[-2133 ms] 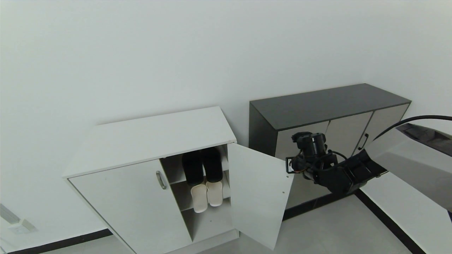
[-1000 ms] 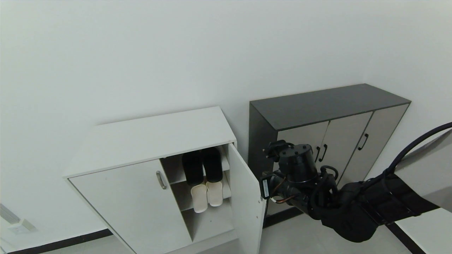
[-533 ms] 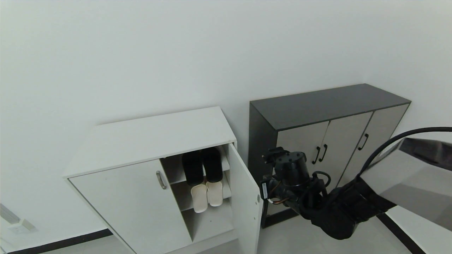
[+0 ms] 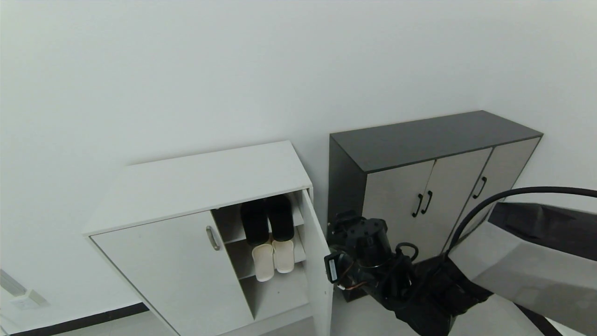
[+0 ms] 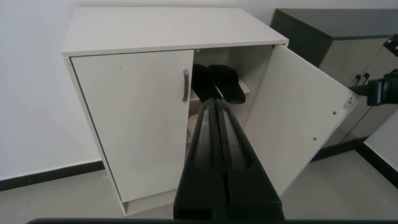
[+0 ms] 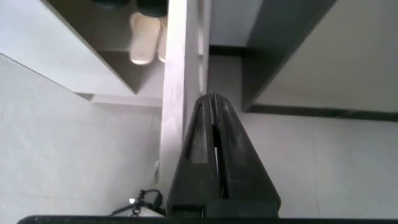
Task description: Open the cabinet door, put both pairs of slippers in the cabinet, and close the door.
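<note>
Door (image 4: 318,254) swung from wide open to half shut | right gripper (image 6: 212,102), jaws together, beside its outer face | slippers (image 4: 273,256) shelved; only closing remains | left gripper (image 5: 214,107) jaws together

**OBSTRUCTED AND CROPPED ITEMS AT THE WHITE CABINET**

Head view: the base of the white cabinet (image 4: 196,182) and the foot of its open door (image 4: 321,261) are cut off by the lower picture edge. The far ends of the black slippers (image 4: 267,219) run back under the cabinet top, out of sight.

Right wrist view: the right hand (image 6: 213,102) lies just beside the door's edge; contact cannot be confirmed. The black slippers are cropped at the picture's edge, and one of the white slippers (image 4: 274,259) sits partly behind the door.

Left wrist view: the left hand (image 5: 216,106), fingers pressed together, covers most of the white slippers.
</note>
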